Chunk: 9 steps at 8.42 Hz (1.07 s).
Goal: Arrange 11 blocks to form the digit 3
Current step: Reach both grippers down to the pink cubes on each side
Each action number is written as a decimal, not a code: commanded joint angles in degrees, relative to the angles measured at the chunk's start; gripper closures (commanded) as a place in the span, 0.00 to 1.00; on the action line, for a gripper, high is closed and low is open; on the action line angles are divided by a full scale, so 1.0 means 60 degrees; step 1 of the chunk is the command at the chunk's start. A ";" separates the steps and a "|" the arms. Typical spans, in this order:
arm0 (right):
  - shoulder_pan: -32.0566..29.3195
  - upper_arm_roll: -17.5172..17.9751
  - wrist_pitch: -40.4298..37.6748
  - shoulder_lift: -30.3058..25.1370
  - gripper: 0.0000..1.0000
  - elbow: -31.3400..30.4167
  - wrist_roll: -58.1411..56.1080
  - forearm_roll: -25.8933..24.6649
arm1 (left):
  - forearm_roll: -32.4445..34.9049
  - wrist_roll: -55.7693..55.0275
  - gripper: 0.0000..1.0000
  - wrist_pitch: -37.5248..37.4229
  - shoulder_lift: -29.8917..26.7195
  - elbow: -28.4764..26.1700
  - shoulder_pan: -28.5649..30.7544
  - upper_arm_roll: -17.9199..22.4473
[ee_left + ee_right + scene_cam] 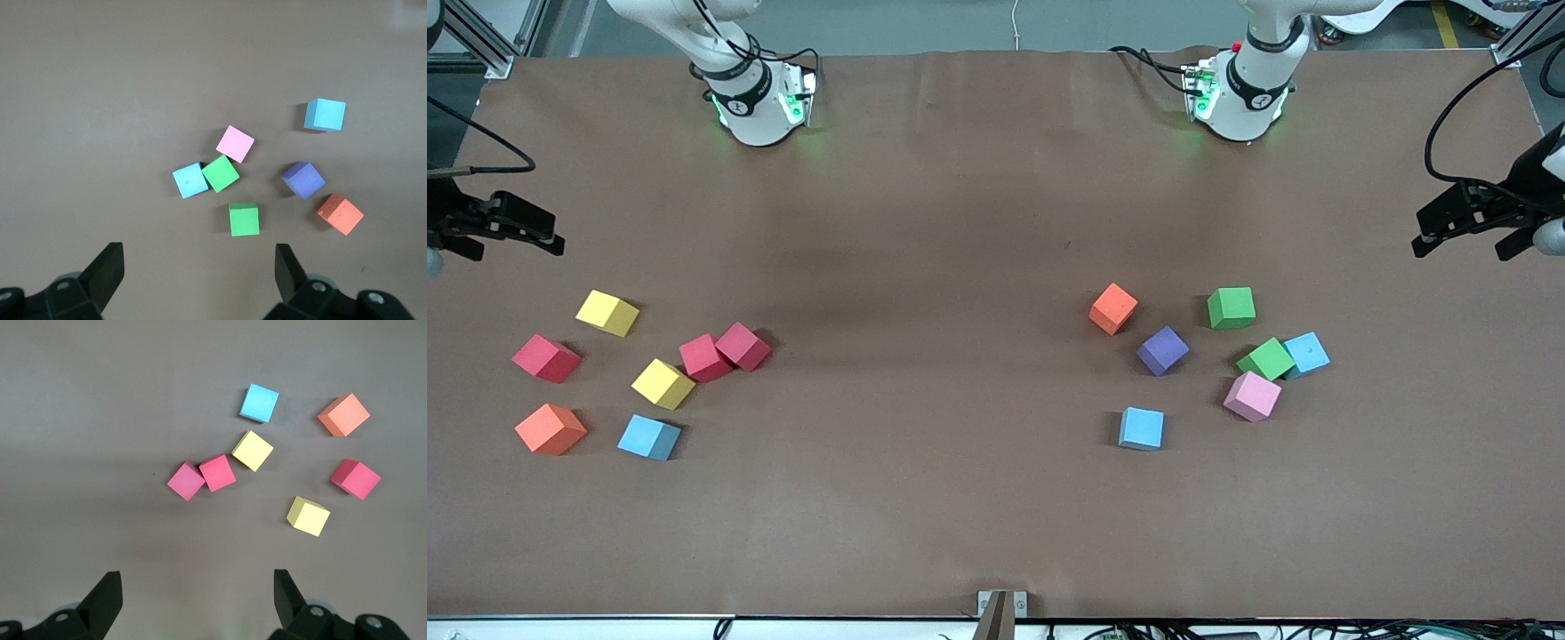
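The table [978, 222] is bare in its middle, and the blocks lie in two loose groups, one toward each arm's end. My left gripper [197, 267] and right gripper [197, 583] both wait high with fingers spread wide, holding nothing. I should begin with a free block like the orange block [1112, 308], because the green block [1265, 358] touches the light blue block [1306, 354].

The left pincer [1463, 242] is being cut by the right edge of the front frame, its arm running out of view. The right pincer [514, 229] is showing only partly at the left edge. In both wrist views the pincers' bodies are dropping off the bottom edge, only the spread fingers [107, 270] showing. At the top of the front frame both arms are being cropped above their bases [758, 105].
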 commanded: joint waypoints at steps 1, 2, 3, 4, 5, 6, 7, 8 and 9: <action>-0.0013 0.0043 0.0146 -0.0110 0.00 -0.0810 0.0106 0.0072 | -0.0121 0.0271 0.00 -0.0120 0.0706 0.0059 0.0022 -0.0004; -0.0056 0.0043 0.0451 -0.0110 0.01 -0.1351 0.0122 0.0072 | -0.0092 0.0257 0.00 -0.0120 0.1334 0.0087 -0.0021 -0.0004; -0.0071 0.0043 0.1078 -0.0110 0.01 -0.1908 0.0325 0.0072 | -0.0034 0.0257 0.00 0.0112 0.1949 0.0088 -0.0123 -0.0033; -0.0013 0.0043 0.2172 -0.0110 0.01 -0.2813 0.1082 0.0101 | -0.0077 0.0402 0.00 0.0854 0.2637 0.0073 -0.0168 -0.0164; -0.0042 0.0043 0.2908 -0.0095 0.00 -0.3503 0.1611 0.0551 | -0.0034 0.0447 0.00 0.1572 0.3398 0.0059 -0.0153 -0.0528; 0.0001 0.0028 0.4061 -0.0110 0.01 -0.4366 0.2443 0.1005 | -0.0004 0.0882 0.00 0.2290 0.4073 0.0015 -0.0168 -0.0618; 0.0074 0.0043 0.4653 -0.0095 0.01 -0.4853 0.3278 0.1009 | 0.0039 0.1699 0.00 0.3095 0.4732 -0.0087 -0.0168 -0.0648; 0.0017 0.0043 0.5529 -0.0110 0.01 -0.5786 0.3373 0.1125 | 0.0634 0.2098 0.00 0.4045 0.5203 -0.0364 -0.0211 -0.0663; 0.0060 0.0043 0.6422 -0.0110 0.03 -0.6752 0.3447 0.1155 | 0.1061 0.2117 0.00 0.5041 0.5483 -0.0700 -0.0168 -0.0678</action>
